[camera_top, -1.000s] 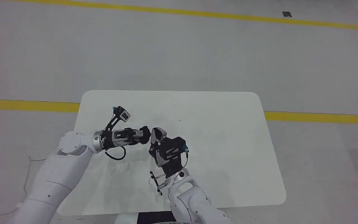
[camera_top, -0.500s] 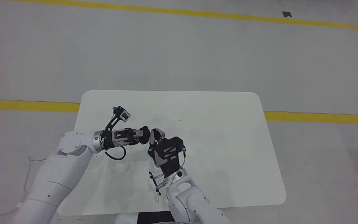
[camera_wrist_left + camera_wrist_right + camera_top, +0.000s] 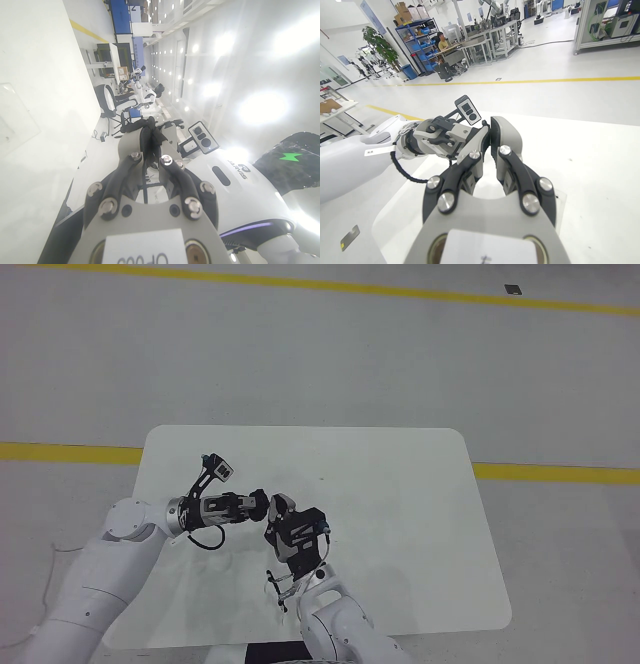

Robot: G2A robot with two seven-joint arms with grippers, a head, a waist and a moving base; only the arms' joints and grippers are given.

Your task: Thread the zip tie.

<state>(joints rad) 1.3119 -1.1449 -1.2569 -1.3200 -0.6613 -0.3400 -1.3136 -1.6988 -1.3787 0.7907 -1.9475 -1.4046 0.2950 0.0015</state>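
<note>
Left pincer (image 3: 151, 132) hides most of zip tie (image 3: 156, 136).

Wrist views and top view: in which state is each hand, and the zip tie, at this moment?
left hand: shut on the zip tie.
right hand: shut on the zip tie's end, tip to tip with the left hand.
zip tie: gripped by both hands; whether it is threaded cannot be told.
</note>
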